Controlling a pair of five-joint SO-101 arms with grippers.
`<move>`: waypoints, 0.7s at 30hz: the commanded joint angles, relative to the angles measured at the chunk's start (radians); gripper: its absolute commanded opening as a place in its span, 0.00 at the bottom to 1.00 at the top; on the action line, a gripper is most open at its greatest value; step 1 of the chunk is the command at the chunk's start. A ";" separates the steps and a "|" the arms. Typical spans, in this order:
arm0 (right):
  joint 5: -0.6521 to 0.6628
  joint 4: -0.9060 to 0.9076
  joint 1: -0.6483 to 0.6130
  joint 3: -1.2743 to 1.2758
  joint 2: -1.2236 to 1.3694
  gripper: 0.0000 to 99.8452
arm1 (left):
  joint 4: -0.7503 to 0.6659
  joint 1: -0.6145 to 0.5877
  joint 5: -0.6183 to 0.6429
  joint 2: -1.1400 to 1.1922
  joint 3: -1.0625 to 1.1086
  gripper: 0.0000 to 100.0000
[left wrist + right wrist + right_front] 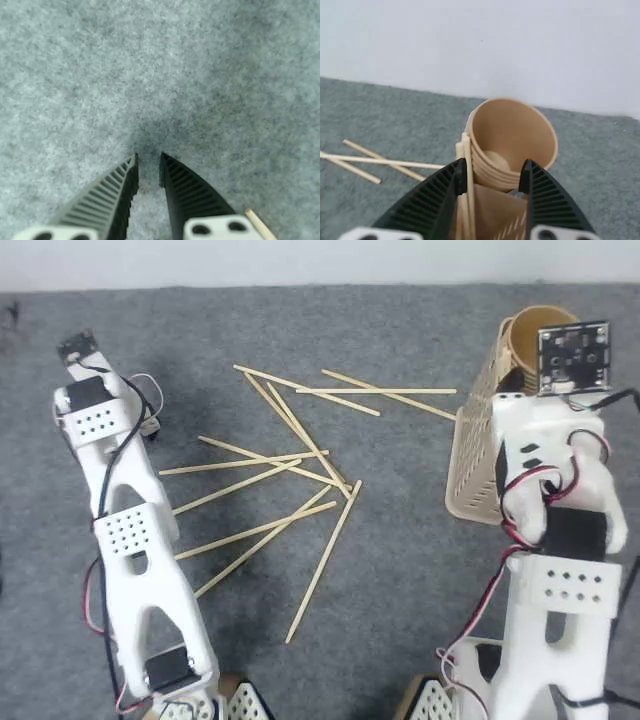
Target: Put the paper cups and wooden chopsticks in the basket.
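Grey carpet (400,570): basket (470,470) holds nested paper cups (512,130), chopsticks (466,150); right end effector (495,164) spread, left end effector (148,157) slightly parted.

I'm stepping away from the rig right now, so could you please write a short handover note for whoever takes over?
Left gripper: fingers slightly apart, holding nothing, over bare grey carpet, with a chopstick end beside it.
Right gripper: fingers open, empty, above the basket.
Done: the stacked paper cups stand in the basket, with a couple of upright chopsticks beside them.
To do: the loose chopsticks scattered on the carpet between the arms are not yet in the basket.
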 commanded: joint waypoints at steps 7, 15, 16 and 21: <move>0.009 0.274 -0.139 -0.222 0.140 0.18 | 0.025 0.003 0.003 -0.011 -0.039 0.08; -0.055 0.349 -0.076 -0.381 0.348 0.18 | 0.025 0.003 0.003 -0.011 -0.039 0.08; -0.064 0.357 -0.061 -0.396 0.358 0.18 | 0.025 0.003 0.003 -0.011 -0.039 0.08; -0.064 0.375 -0.054 -0.404 0.420 0.18 | 0.025 0.003 0.003 -0.011 -0.039 0.08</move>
